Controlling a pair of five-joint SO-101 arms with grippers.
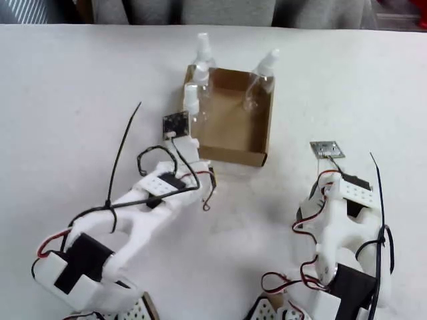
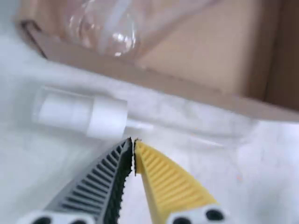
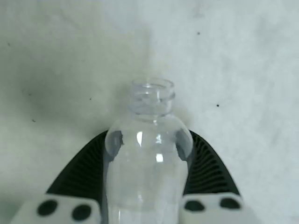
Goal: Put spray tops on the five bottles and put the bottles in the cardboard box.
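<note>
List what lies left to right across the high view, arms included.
Left arm → cardboard box → right arm, its claw shut on an uncapped bottle.

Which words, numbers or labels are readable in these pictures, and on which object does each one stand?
None can be read. The brown cardboard box, the clear uncapped plastic bottle and the white spray top carry no visible print.

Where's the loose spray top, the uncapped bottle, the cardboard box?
spray top (image 2: 105, 119): left wrist view, its white collar.
uncapped bottle (image 3: 152, 95): right wrist view, its open neck.
cardboard box (image 1: 230, 155): high view, its near wall.
</note>
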